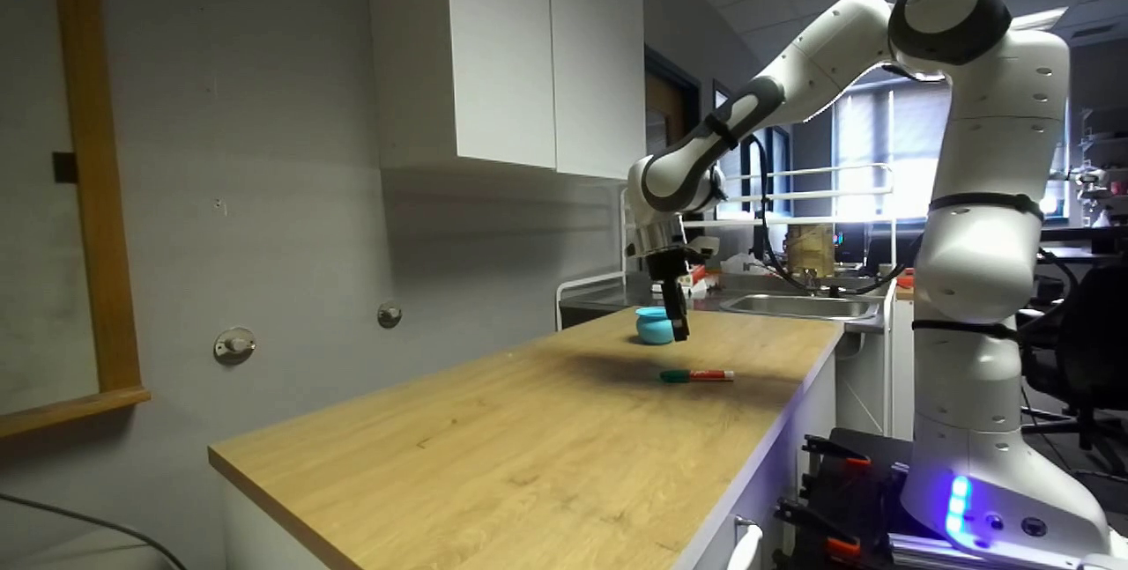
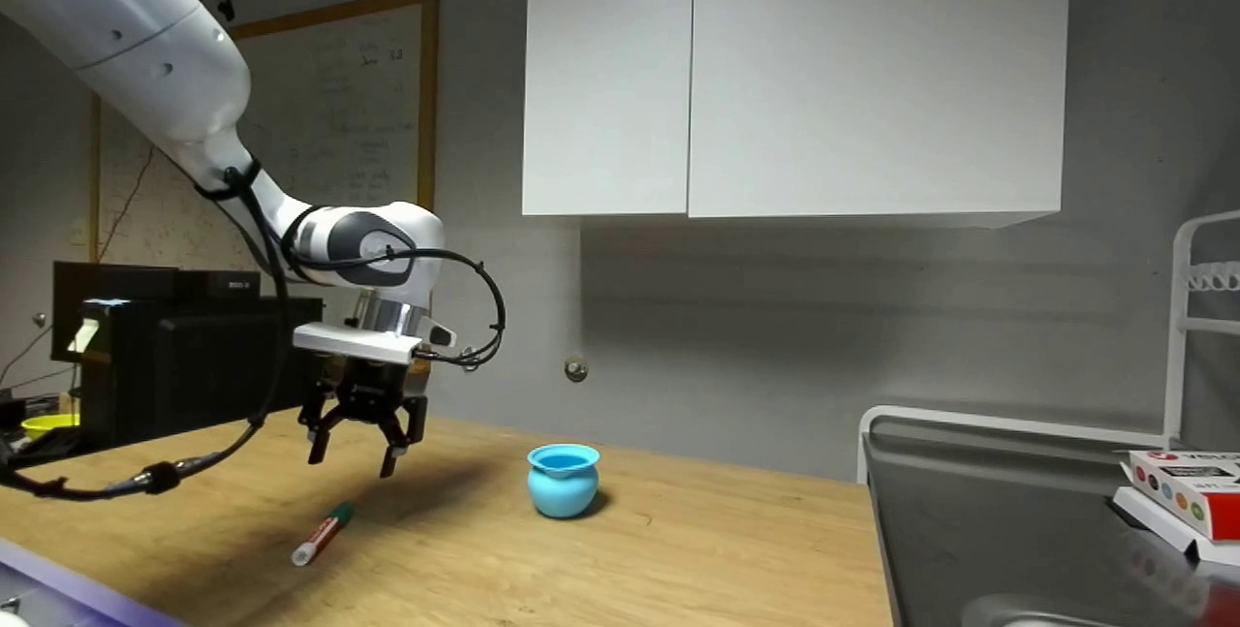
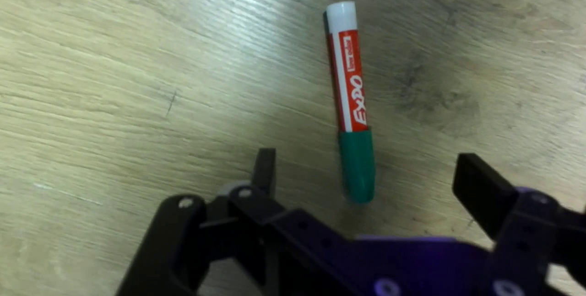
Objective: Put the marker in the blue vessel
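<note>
You are holding the pincer (image 2: 355, 457) wide above the table (image 2: 678, 569). The marker (image 3: 349, 81) is lying on it, right of middle in the wrist view. Its long body is running nearly up and down: white end (image 3: 342, 16) pointing up, green cap (image 3: 358, 165) pointing down, a little right. In an exterior view, the blue pot (image 2: 562, 493) is standing upright at the lower middle.

pincer (image 2: 354, 458) agape, perhaps slightly tilted
</note>
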{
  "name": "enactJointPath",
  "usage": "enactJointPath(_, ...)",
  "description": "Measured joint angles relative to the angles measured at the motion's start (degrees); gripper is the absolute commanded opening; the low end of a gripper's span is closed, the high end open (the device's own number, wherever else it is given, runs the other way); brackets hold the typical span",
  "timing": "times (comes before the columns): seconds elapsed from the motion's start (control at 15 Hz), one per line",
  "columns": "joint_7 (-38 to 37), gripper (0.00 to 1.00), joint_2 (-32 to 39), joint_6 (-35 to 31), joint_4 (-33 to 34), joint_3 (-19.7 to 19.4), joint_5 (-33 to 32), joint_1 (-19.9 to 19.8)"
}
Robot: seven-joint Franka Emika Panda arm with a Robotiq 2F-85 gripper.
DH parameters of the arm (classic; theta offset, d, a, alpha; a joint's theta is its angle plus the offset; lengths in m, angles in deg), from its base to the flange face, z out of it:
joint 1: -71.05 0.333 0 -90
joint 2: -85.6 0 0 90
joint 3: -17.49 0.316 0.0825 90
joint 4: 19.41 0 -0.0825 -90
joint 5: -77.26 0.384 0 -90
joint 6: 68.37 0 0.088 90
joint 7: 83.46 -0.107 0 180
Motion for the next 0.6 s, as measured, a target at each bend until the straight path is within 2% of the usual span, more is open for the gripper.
enactJointPath(0.27, 2.55, 1.00, 0.93, -4.94, -1.99, -1.09, 0.04, -0.82)
enactJointPath(0.6, 3.86, 1.00, 2.61, -7.68, -3.55, -1.32, 0.26, -0.91)
